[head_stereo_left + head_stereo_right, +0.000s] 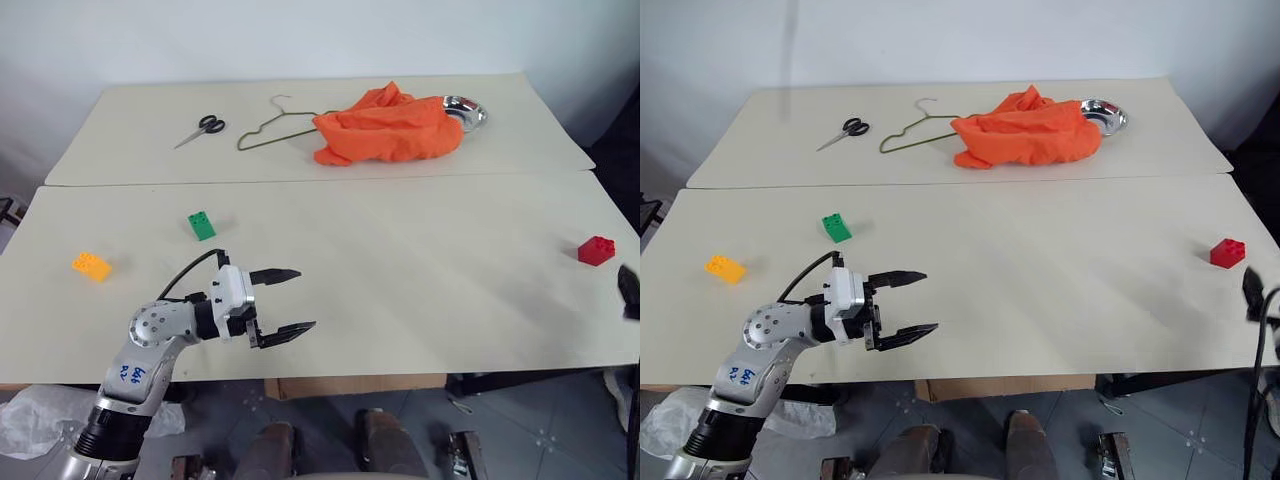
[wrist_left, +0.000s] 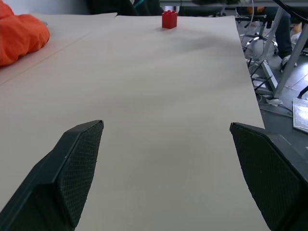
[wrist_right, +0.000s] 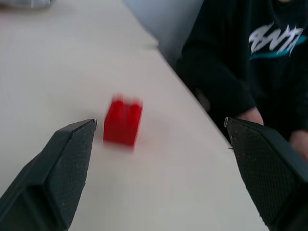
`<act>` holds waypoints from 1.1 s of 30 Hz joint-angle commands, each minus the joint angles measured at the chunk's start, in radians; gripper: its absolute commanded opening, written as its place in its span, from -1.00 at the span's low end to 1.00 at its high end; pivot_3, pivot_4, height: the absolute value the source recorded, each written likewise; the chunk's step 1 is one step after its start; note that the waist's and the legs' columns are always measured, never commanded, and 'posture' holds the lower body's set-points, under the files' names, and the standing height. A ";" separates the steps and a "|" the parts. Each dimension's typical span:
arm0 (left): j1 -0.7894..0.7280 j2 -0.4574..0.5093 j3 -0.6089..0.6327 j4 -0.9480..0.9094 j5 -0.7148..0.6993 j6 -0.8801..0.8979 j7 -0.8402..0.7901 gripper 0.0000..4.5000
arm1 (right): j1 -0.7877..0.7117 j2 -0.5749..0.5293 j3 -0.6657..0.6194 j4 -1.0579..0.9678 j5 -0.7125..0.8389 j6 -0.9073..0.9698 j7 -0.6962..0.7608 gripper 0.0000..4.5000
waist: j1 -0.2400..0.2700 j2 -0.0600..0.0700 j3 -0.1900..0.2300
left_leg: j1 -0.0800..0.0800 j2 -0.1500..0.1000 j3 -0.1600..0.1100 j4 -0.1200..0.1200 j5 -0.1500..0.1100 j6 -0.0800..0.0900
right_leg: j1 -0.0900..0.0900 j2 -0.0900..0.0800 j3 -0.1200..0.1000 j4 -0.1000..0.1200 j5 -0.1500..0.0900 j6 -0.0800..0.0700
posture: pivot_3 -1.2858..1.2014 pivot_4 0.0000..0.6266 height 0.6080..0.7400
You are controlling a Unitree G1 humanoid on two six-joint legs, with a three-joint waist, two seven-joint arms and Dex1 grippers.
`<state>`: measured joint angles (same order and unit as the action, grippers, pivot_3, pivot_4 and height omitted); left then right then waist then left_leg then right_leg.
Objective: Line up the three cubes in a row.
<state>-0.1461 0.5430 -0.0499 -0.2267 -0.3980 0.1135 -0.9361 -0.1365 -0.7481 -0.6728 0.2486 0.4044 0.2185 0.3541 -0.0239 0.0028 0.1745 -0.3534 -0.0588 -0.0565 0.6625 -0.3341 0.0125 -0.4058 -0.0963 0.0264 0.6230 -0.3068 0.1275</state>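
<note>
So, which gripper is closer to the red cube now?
The right gripper. Its open fingers point at the red cube from just beside it at the table's right edge. The left gripper, open too, hovers far across the table.

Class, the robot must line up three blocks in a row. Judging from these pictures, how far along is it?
Done: nothing yet. The yellow block and green block lie apart near the table's left side, the red block far off at its right edge.
In hand: nothing; the left gripper hangs open and empty, and the open right gripper faces the red block.
Left: gathering all three into a row.
</note>
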 commanded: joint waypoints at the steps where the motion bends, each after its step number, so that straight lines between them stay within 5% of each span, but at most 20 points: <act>1: 0.019 -0.002 0.017 -0.057 -0.006 0.000 0.020 0.99 | -0.108 -0.063 0.068 0.082 -0.048 0.053 -0.014 1.00 | 0.000 0.000 0.000 | 0.000 0.000 0.000 0.000 0.000 0.000 | 0.000 0.000 0.000 0.000 0.000 0.000 | 0.03 -0.52 1.00; 11: 0.092 -0.001 0.014 -0.125 0.024 0.000 0.067 0.99 | -0.482 -0.134 0.259 0.537 -0.228 0.074 -0.112 1.00 | 0.019 0.000 0.000 | -0.004 0.000 0.007 0.000 -0.001 0.002 | -0.006 0.000 0.005 -0.001 0.001 0.001 | 0.03 -0.52 1.00; 21: 0.087 -0.004 0.010 -0.119 0.026 0.003 0.083 0.99 | -0.493 -0.119 0.258 0.601 -0.220 0.163 -0.152 1.00 | 0.020 0.000 0.000 | -0.005 0.000 0.008 0.000 -0.002 0.003 | -0.006 0.001 0.005 -0.003 0.001 0.002 | 0.03 -0.52 1.00; 24: 0.083 -0.006 0.008 -0.115 0.025 0.002 0.082 1.00 | -0.487 -0.116 0.256 0.576 -0.214 0.175 -0.148 0.73 | 0.020 0.000 0.000 | -0.005 0.000 0.008 0.000 -0.002 0.003 | -0.006 0.001 0.005 -0.003 0.001 0.002 | 0.03 -0.52 1.00; 31: 0.078 0.000 0.013 -0.103 0.024 0.000 0.073 1.00 | -0.441 -0.090 0.283 0.427 -0.143 0.258 0.033 -0.31 | 0.018 0.000 0.000 | -0.005 0.001 0.009 0.000 -0.002 0.003 | -0.007 0.002 0.005 -0.003 0.001 0.002 | 0.03 -0.52 1.00; 33: 0.075 0.004 0.020 -0.095 0.021 -0.001 0.068 1.00 | -0.431 -0.072 0.348 0.333 -0.138 0.235 0.151 -0.31 | 0.017 0.000 0.000 | -0.005 0.001 0.009 0.000 -0.002 0.003 | -0.007 0.002 0.005 -0.003 0.001 0.003 | 0.03 -0.52 1.00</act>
<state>-0.0658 0.5404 -0.0472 -0.3066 -0.3714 0.1225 -0.8638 -0.5670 -0.8263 -0.3588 0.6726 0.2440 0.4672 0.4134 -0.0071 0.0026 0.1747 -0.3581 -0.0577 -0.0469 0.6625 -0.3359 0.0154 -0.4127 -0.0945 0.0316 0.6204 -0.3053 0.1302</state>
